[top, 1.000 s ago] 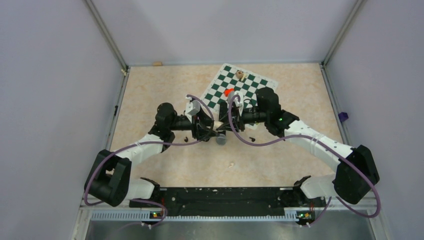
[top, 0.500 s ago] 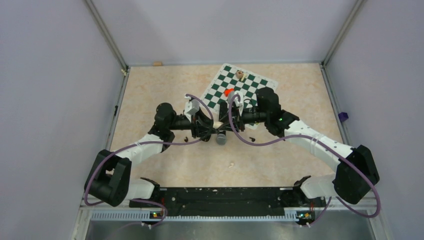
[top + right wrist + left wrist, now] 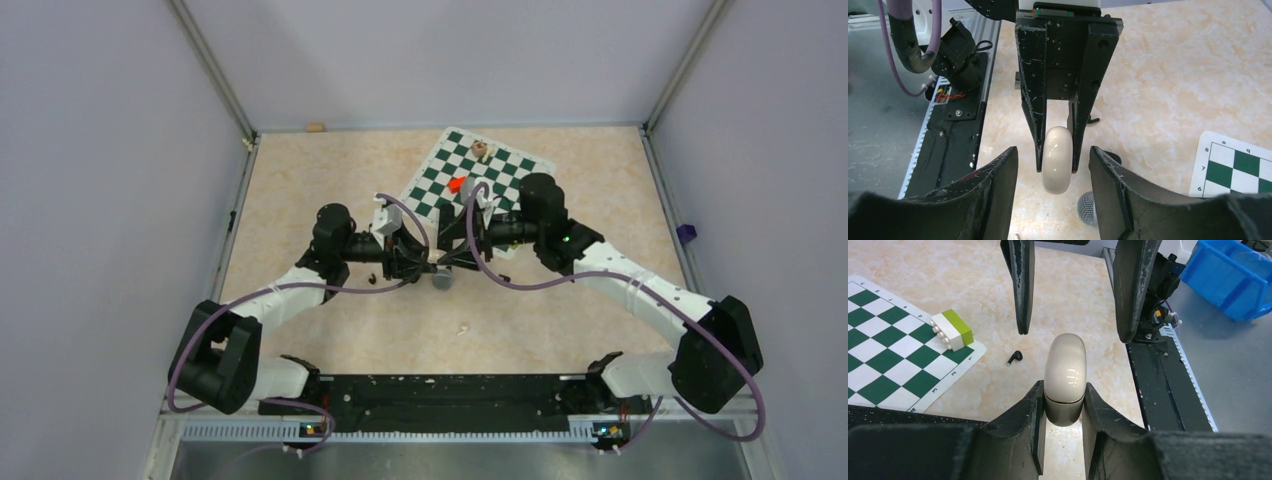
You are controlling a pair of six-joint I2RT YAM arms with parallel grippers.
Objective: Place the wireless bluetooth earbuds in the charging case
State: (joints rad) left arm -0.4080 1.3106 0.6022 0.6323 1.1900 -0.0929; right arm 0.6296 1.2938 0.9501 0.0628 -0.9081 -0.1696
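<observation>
While left fingers (image 3: 1020, 412) clamp the case (image 3: 1064, 375), chessboard (image 3: 893, 355) lettering is legible.

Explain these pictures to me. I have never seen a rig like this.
This is a robot: a left arm and a right arm bolted to a table, each ending in a two-finger gripper. One picture looks down from above. The other two come from cameras on the wrists, so each shows its own fingers at the bottom. The left gripper is clamped on a pale oval charging case. The right gripper faces it, open, not touching it. On the table lie a green-and-white chess mat with a toy block on it, a black earbud and a microphone.
</observation>
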